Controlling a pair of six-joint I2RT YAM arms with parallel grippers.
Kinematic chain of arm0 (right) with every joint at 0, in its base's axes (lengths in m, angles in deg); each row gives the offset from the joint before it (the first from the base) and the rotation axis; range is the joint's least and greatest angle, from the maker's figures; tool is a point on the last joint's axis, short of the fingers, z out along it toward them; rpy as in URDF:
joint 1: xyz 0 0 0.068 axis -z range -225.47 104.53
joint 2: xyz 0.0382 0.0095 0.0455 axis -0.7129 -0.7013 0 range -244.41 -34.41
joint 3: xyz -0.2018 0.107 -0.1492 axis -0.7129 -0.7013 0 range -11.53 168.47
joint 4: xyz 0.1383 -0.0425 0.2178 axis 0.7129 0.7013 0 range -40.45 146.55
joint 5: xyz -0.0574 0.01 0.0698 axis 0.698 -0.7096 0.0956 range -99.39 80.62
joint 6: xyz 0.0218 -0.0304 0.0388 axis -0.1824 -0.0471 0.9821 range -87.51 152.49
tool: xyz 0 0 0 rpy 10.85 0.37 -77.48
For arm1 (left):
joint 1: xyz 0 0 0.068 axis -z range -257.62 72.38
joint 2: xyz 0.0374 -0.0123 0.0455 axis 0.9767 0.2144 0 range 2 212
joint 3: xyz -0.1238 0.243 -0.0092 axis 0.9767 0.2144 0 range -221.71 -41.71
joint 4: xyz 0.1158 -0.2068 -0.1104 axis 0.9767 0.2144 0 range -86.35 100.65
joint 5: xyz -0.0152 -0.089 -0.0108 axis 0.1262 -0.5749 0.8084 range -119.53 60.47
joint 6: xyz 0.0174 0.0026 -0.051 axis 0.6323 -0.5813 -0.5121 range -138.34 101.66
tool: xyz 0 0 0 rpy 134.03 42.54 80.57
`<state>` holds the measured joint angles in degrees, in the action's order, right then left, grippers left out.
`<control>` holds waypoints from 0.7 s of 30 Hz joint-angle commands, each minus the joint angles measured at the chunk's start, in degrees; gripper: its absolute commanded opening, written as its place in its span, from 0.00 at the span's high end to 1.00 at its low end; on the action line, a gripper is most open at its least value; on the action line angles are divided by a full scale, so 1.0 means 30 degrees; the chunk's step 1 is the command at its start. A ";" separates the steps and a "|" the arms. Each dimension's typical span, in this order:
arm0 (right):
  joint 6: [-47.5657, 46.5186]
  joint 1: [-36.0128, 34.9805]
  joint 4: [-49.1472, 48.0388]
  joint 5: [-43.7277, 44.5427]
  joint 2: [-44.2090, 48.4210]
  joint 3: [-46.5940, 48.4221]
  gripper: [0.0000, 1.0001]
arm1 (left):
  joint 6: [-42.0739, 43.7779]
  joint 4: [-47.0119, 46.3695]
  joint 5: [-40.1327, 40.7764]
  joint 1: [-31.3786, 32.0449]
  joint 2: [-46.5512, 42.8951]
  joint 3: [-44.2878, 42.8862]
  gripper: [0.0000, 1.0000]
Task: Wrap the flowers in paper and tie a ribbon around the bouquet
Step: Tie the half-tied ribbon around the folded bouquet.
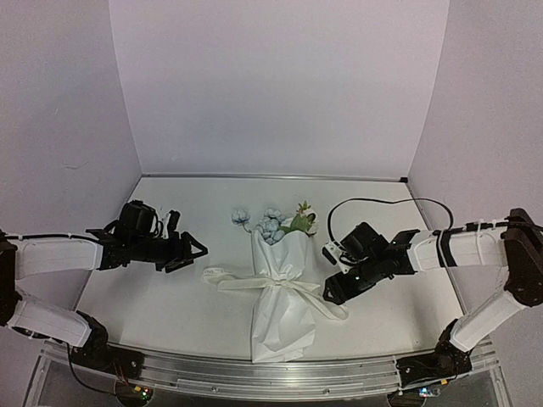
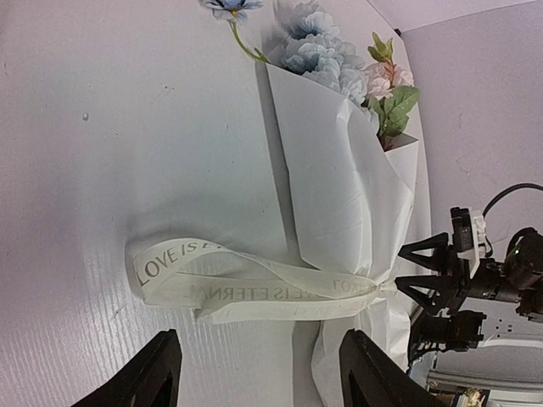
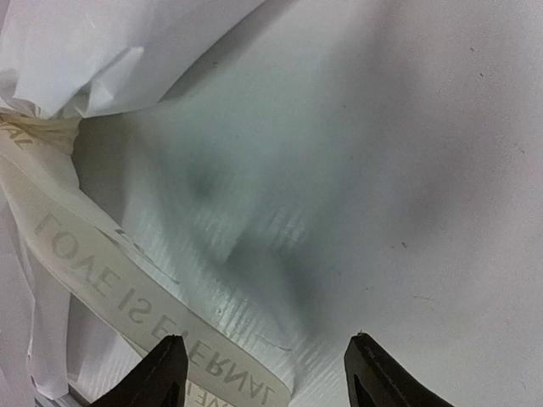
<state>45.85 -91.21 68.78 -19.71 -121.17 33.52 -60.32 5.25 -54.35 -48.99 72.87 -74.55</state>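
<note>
Bouquet (image 1: 280,318) lies at middle of bench (image 1: 144,297), flowers (image 1: 271,225) toward far side, ribbon (image 1: 231,280) knotted at its waist. Left end effector (image 1: 195,251) and right end effector (image 1: 333,293) flank it, both spread apart, empty. Judged light, soft, easily crushed; hold at cinched waist.

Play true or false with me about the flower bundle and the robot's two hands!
1. The ribbon is tied around the middle of the bouquet. True.
2. The left gripper is holding the ribbon. False: it is open and holds nothing; the ribbon's loop lies on the table.
3. The ribbon has words printed on it. True.
4. The blooms point toward the robot's bases. False: they stick out at the far end, away from the arms.
5. The right gripper is shut. False: it is open and empty, beside the bouquet.
</note>
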 commanded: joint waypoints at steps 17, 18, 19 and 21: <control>-0.1763 -0.1324 0.0193 -0.0582 -0.3302 0.4095 0.51 | 0.2089 0.1334 -0.0026 0.1775 0.1353 -0.1518 0.35; -0.1778 -0.1314 0.0261 -0.0721 -0.3489 0.4268 0.54 | 0.2248 0.1522 0.0142 0.2061 0.1690 -0.1664 0.35; -0.1764 -0.1308 0.0357 -0.0890 -0.3662 0.4481 0.56 | 0.2413 0.1661 0.0321 0.2420 0.1979 -0.1848 0.35; -0.1733 -0.1319 0.0556 -0.1237 -0.3911 0.4891 0.61 | 0.2771 0.1957 0.0633 0.3161 0.2567 -0.2265 0.35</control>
<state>41.31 -95.01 68.96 -21.63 -130.98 44.68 -55.90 8.53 -54.44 -42.98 77.87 -77.33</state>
